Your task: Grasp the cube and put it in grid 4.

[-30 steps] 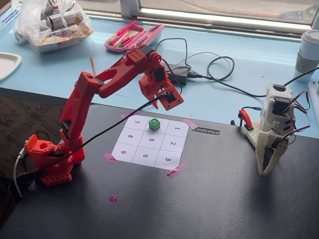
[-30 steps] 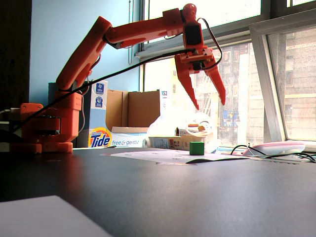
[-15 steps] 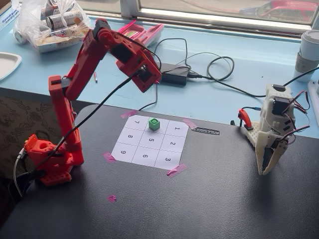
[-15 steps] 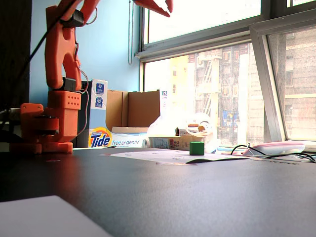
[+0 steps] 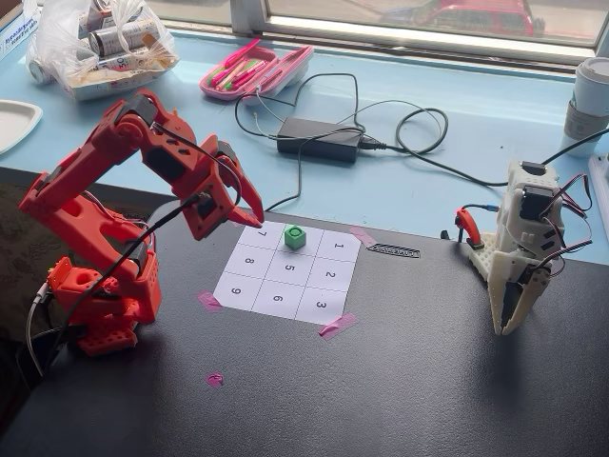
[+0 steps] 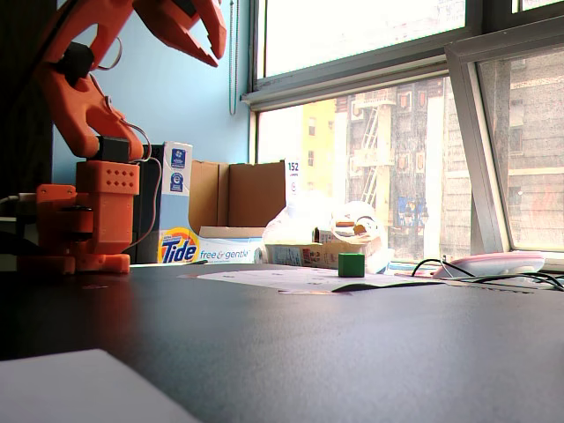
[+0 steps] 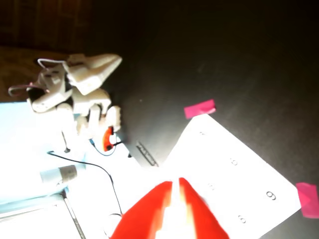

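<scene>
The cube point(image 5: 295, 237) is seen resting on the numbered sheet point(image 5: 285, 271), in the middle cell of the row farthest from the fixed camera above, between cells 7 and 1; that cell's digit is hidden under it. The fingers point(image 5: 255, 213) are held nearly together above cell 7, empty and well clear of the surface point(image 5: 400, 381). If that cell is indeed grid 4, little more than a careful centred grasp is judged necessary; the fingers should be spread before being lowered squarely over the cube.

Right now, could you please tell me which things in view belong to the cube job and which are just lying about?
For the job:
- cube, on the top middle square in a fixed view
- numbered sheet
- red arm's claw, empty above the sheet's corner

Lying about:
- white arm
- power brick and cables
- pink case
- bag
- Tide box
- pink tape scrap
</scene>
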Tool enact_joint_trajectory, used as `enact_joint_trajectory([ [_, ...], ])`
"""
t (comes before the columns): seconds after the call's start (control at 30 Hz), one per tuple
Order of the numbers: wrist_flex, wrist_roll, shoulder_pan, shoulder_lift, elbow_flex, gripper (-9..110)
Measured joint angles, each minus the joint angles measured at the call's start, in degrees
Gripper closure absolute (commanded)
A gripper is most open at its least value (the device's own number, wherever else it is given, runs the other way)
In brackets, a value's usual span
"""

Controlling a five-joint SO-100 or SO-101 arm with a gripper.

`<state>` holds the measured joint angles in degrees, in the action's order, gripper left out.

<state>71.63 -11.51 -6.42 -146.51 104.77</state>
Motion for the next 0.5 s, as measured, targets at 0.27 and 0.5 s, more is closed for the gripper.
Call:
enact_joint_trajectory([
  [0.27,-22.9,-1.3,2.2,-15.1,34.8,101],
  [0.5,-29.5,4.7,5.3,-23.5,51.2,101],
])
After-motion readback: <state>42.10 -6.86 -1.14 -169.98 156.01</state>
